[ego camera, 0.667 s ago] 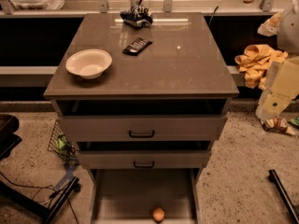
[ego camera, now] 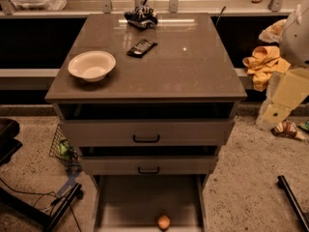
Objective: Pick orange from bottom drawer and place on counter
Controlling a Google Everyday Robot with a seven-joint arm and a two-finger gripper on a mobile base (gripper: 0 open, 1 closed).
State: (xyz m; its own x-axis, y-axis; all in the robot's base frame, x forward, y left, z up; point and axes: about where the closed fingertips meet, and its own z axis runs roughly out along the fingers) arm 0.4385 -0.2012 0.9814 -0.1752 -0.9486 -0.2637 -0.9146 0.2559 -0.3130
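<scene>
Orange and round, the orange [ego camera: 163, 221] lay on the pale floor of the open bottom drawer [ego camera: 126, 204], near its front edge. On the grey-brown table [ego camera: 193, 74] stood a white bowl [ego camera: 91, 65]. The pincer was partly in view at right, but its opening I cannot tell.

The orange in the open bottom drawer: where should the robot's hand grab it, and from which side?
Across its widest middle, from straight above. The orange is a round ball on the floor of the bottom drawer, apart from both side walls and forward of the middle drawer, so a top approach looks clear. The hand is in view at right.
</scene>
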